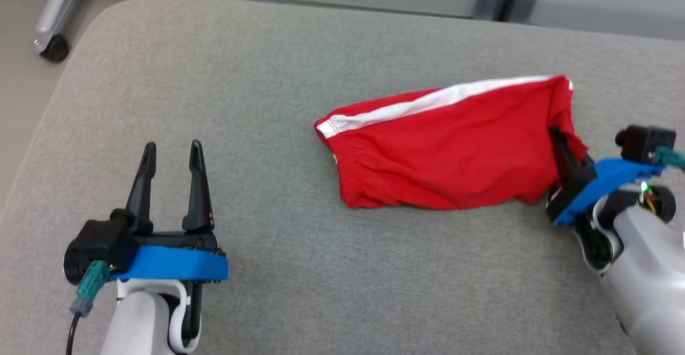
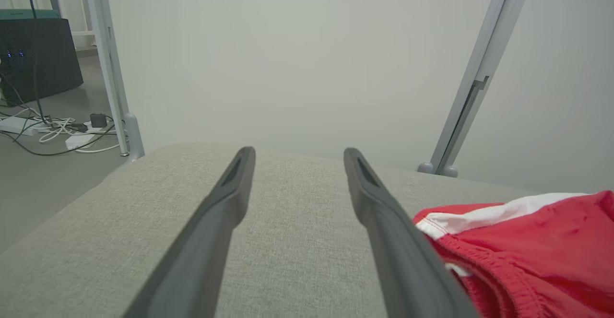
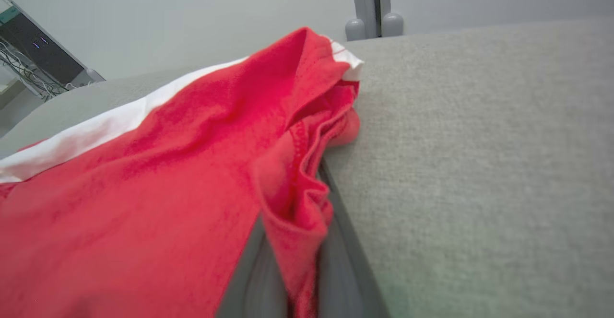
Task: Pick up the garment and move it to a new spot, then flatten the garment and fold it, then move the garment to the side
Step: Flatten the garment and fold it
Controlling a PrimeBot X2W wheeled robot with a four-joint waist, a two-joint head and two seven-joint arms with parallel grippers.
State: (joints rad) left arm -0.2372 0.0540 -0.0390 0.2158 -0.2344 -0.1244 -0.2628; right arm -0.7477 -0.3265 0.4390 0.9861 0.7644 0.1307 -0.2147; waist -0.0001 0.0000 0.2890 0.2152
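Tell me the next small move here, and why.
Probably bring the right gripper across to the elastic end of the red shorts. The right gripper pinches the opposite end, so a one-handed fold seems sensible.

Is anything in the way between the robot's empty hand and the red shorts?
No, nothing I can see. Just bare grey cushion lies between the open left gripper and the waistband end of the red shorts. The right gripper pinches the other end.
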